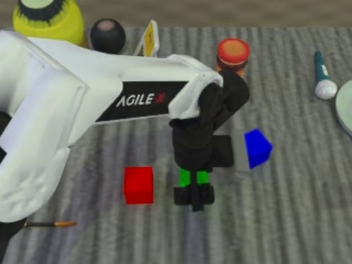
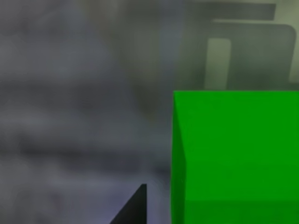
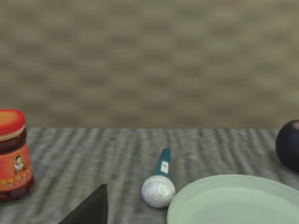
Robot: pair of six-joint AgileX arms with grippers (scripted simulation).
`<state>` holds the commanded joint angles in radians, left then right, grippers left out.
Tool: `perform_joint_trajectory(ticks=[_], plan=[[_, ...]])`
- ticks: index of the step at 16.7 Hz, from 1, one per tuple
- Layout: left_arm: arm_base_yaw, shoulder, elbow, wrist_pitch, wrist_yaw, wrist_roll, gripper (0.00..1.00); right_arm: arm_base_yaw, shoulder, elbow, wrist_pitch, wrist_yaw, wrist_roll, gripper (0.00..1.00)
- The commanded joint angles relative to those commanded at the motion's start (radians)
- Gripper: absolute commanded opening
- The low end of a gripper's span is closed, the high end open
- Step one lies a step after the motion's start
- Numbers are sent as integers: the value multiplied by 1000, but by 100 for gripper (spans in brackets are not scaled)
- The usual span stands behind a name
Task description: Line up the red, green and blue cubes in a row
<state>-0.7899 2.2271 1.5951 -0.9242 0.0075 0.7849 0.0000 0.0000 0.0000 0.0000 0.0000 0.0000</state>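
Note:
The green cube (image 1: 193,176) sits on the table's middle, between the fingers of my left gripper (image 1: 193,196), which reaches down over it and is open. In the left wrist view the green cube (image 2: 236,156) fills one side, and a strip of table separates it from one dark fingertip (image 2: 134,208). The red cube (image 1: 138,185) lies to its left. The blue cube (image 1: 257,147) lies to its right and a little farther back. My right gripper is out of the top view, parked; one dark fingertip (image 3: 92,208) shows, set wide to one side.
At the back stand a red-lidded jar (image 1: 232,53), a black ball (image 1: 107,35), a yellow round object (image 1: 48,19) and a small card (image 1: 148,38). A microphone (image 1: 323,82) and pale plate (image 1: 346,104) lie far right. A thin brush (image 1: 52,224) lies front left.

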Motion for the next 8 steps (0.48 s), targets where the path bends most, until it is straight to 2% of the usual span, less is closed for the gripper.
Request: perform_joint_trajectory(ticks=[8], plan=[[0,0,0,0,0,0,100,0,0,0,0,0,0,100]])
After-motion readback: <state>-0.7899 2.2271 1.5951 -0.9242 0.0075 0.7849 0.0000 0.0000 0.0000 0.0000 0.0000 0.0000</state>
